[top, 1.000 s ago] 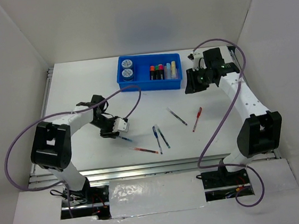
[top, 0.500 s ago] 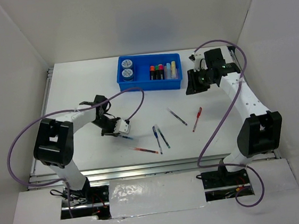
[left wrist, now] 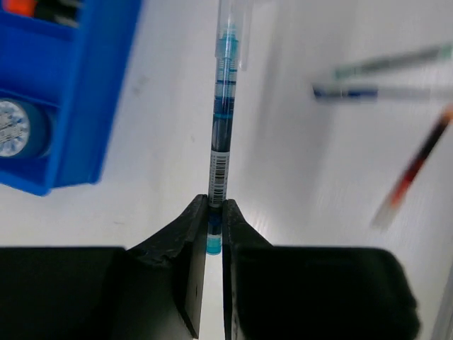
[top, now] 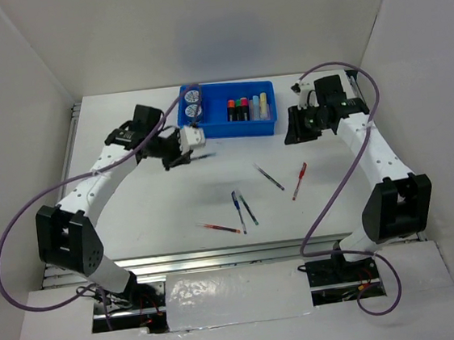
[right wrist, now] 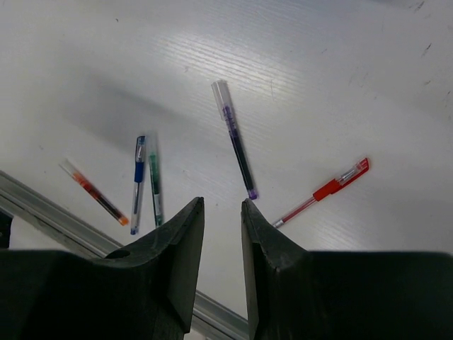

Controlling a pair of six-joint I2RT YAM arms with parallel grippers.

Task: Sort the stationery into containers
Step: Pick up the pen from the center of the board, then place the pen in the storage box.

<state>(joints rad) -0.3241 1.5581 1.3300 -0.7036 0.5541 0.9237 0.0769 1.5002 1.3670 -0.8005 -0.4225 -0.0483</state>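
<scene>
Now left gripper (left wrist: 214,205) clamps pen (left wrist: 221,120) beside tray (left wrist: 92,106); next move needs alignment over a compartment; right gripper (right wrist: 221,205) narrow, empty.

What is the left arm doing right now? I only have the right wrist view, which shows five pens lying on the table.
Observer: The left pincer is shut on a teal pen.
Operator: Is that pen over the tray yet?
Observer: No. It is held beside the blue tray, at its near left corner, not over it.
Operator: Anything in the tray?
Observer: Two round discs in the left compartment, and markers further right.
</scene>
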